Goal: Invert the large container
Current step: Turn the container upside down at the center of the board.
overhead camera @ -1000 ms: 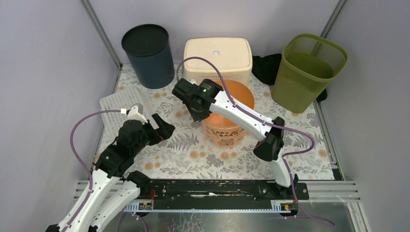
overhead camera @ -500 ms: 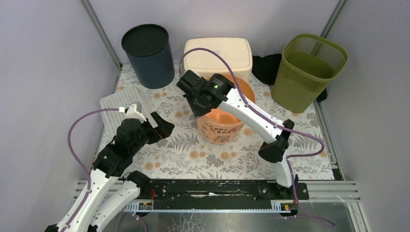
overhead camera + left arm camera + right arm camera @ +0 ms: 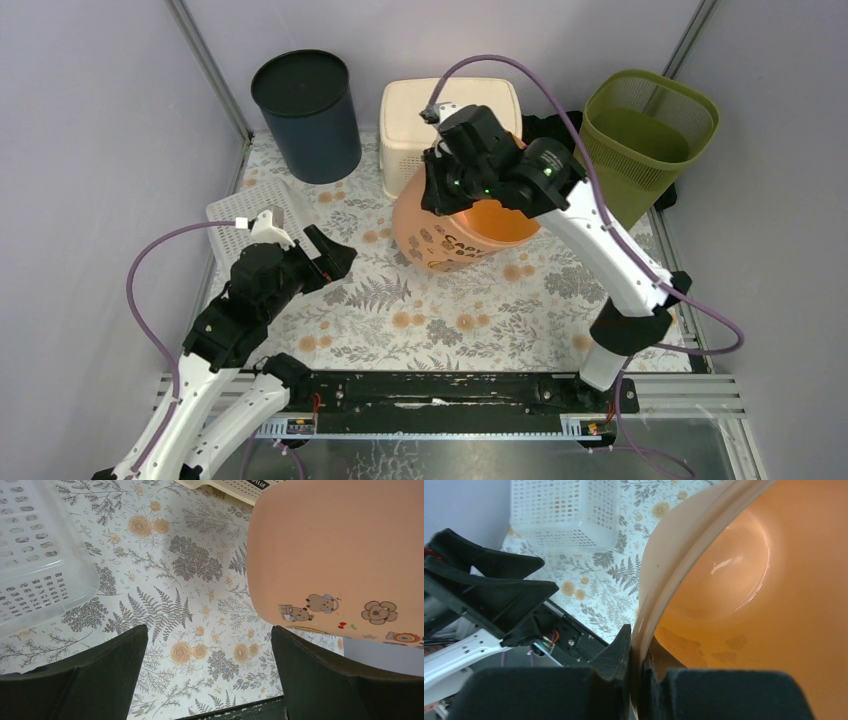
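About halfway, I judge: the right end effector [image 3: 636,650], clamped on the rim, holds the orange container [image 3: 445,235] tipped only partly at the top view's centre, so finishing the turn and setting it mouth-down on the counter [image 3: 450,320] remain, while the left end effector [image 3: 325,262] hovers wide open and empty at lower left.
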`<state>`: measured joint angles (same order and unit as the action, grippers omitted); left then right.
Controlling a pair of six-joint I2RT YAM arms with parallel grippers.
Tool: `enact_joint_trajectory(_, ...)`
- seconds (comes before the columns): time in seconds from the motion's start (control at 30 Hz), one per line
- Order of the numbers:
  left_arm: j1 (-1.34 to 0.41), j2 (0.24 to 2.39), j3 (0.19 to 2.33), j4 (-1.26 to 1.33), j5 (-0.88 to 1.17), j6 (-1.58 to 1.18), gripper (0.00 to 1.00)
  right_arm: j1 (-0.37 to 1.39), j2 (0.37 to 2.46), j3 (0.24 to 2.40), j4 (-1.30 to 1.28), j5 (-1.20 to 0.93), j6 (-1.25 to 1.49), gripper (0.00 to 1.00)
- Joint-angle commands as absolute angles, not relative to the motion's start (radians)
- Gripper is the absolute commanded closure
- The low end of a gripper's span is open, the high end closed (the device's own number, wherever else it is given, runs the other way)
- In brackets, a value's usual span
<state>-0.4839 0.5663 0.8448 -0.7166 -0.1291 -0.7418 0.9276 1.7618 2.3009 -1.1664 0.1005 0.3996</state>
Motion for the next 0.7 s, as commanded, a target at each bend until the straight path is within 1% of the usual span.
enact_joint_trajectory(0.0,-0.488,0.553,0.885,-0.728,-0.161,-0.729,0.00,0.882,1.639,2.211,-0.983,-0.015,0.413,1.00)
enact_joint_trajectory(0.17,-0.488,0.544,0.904,-0.745,-0.167,-0.732,0.00,0.791,1.532,2.035,-0.822,-0.206,0.468,1.00)
enact_joint_trajectory(0.43,-0.488,0.538,0.942,-0.768,-0.163,-0.732,0.00,0.662,1.416,1.788,-0.547,-0.507,0.592,1.00)
enact_joint_trajectory(0.67,-0.488,0.527,0.950,-0.780,-0.157,-0.735,0.00,0.588,1.353,1.602,-0.331,-0.673,0.715,1.00)
